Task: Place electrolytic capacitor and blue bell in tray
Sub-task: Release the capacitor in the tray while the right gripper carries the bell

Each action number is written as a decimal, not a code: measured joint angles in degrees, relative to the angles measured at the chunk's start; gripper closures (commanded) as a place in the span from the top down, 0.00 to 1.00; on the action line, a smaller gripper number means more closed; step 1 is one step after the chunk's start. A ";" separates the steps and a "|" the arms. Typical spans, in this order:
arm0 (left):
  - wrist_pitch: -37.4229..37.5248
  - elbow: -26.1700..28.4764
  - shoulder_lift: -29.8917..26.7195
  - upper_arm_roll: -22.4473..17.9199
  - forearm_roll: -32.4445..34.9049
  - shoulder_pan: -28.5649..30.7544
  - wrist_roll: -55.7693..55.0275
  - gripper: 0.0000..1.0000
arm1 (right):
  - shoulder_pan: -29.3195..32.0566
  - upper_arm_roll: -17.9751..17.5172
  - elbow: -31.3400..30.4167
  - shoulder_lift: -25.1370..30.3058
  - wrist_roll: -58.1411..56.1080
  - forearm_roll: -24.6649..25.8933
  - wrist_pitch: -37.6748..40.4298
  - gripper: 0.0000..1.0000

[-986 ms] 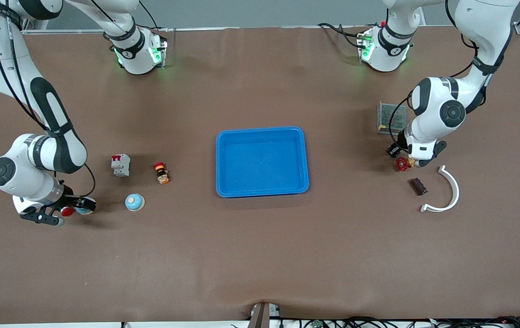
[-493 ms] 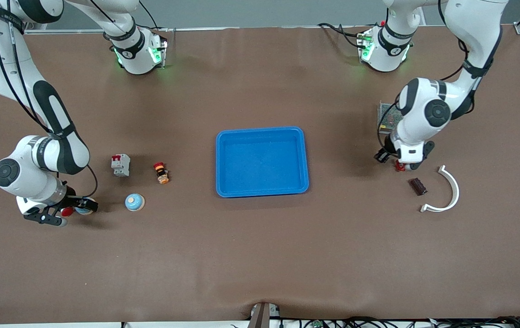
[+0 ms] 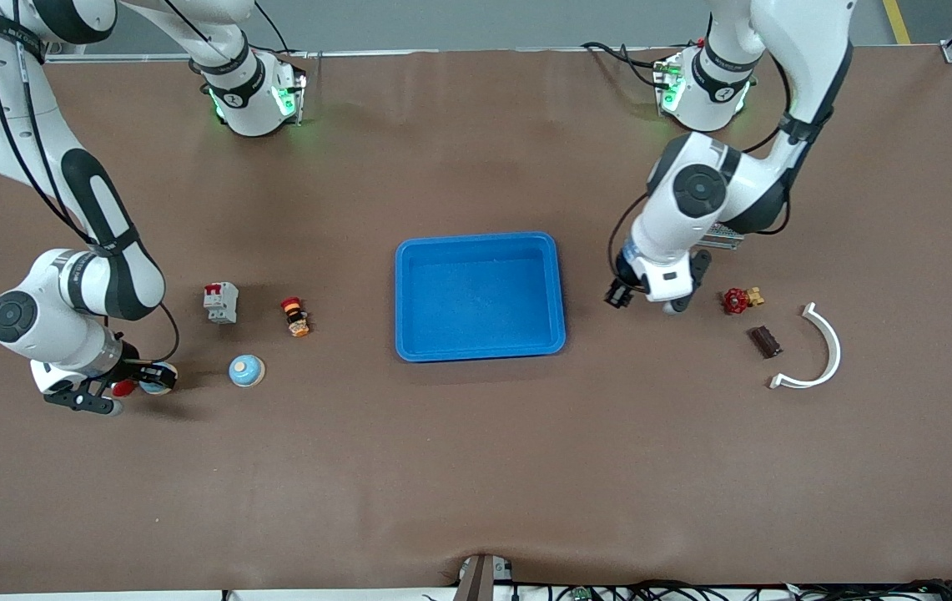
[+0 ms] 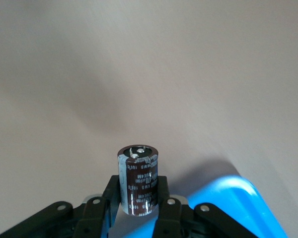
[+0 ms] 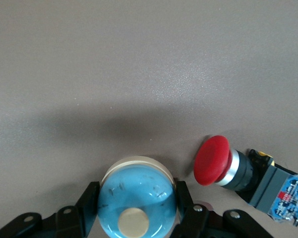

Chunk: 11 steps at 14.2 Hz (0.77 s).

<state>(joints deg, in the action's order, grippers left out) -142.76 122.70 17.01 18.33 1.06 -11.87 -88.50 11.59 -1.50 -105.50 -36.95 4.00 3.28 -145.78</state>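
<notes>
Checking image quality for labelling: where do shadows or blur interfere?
Left wrist view: capacitor sharp, tray corner blurred, broad soft shadow on the table. Right wrist view: shadow band above the blue bell. Front view: evenly lit, faint shadows.

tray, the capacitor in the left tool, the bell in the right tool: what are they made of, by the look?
Tray: likely moulded plastic, uniform bright blue, rounded corners, soft sheen.
Capacitor: probably a metal can in a glossy brown printed sleeve, bare silvery top.
Bell: painted metal or plastic, glossy light blue with scuffs, cream rim; cannot tell which.
</notes>
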 measured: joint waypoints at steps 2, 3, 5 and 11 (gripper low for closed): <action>0.19 -3.05 2.67 -0.04 0.01 -3.91 -2.20 0.00 | -0.11 -0.33 0.80 0.62 0.00 0.00 3.61 0.00; 0.18 -4.52 4.08 -0.03 0.01 -5.63 -3.09 0.00 | -0.22 -0.54 1.72 1.49 0.02 0.00 7.15 0.00; 0.18 -7.65 6.77 -0.06 0.05 -8.02 -5.61 0.00 | -0.49 -0.95 3.62 4.19 0.17 -0.08 14.59 0.00; 0.19 -12.53 13.76 -0.11 0.07 -12.70 -9.96 0.00 | -4.32 -1.71 4.80 9.80 10.93 -1.03 22.18 0.00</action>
<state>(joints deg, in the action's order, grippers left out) -142.57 110.17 30.77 18.23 1.13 -24.57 -98.45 7.27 -3.21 -100.70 -27.15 14.93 2.25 -123.60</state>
